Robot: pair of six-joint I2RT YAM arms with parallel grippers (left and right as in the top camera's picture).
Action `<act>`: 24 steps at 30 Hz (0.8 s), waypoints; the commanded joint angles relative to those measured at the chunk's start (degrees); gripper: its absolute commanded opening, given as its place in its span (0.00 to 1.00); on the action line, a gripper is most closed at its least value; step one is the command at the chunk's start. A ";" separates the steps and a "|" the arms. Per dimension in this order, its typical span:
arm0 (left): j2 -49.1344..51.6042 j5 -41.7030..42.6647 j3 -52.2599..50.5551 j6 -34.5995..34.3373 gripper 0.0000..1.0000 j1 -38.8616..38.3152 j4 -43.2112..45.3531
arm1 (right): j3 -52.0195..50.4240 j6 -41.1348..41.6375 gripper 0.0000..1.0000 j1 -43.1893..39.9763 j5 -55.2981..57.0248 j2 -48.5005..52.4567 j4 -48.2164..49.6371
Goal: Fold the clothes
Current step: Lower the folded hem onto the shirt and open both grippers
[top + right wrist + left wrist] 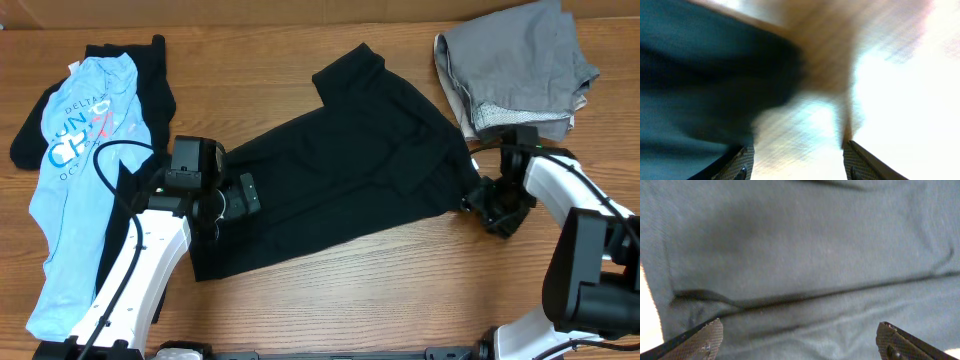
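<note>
A black garment (340, 170) lies spread across the middle of the wooden table. My left gripper (243, 195) is open and sits over its left part; the left wrist view shows only dark cloth (805, 265) between the spread fingers (800, 342). My right gripper (482, 200) is open at the garment's right edge. The right wrist view is blurred: dark cloth (700, 90) is to the left of the fingers (797, 160) and bare table is between them. Neither gripper holds anything.
A folded grey garment (515, 65) lies at the back right. A light blue printed shirt (70, 190) lies over another black garment (150, 80) on the left. Bare wood (400, 290) shows along the front of the table.
</note>
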 commanded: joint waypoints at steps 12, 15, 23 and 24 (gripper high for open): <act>0.04 -6.12 -0.15 1.18 1.00 0.13 1.99 | 1.09 -2.10 0.70 -8.81 -2.78 -6.86 -3.37; 0.04 -6.03 -0.15 1.20 1.00 0.13 2.32 | 1.11 -2.43 0.72 -8.74 -5.25 -9.92 -0.96; 0.04 -6.21 -0.15 4.22 1.00 0.15 2.21 | -1.73 -6.78 0.74 -8.72 -13.99 -10.29 3.23; 0.04 -6.19 -0.15 4.20 1.00 0.13 2.21 | -2.49 -6.75 0.76 -8.72 -13.99 -10.29 4.00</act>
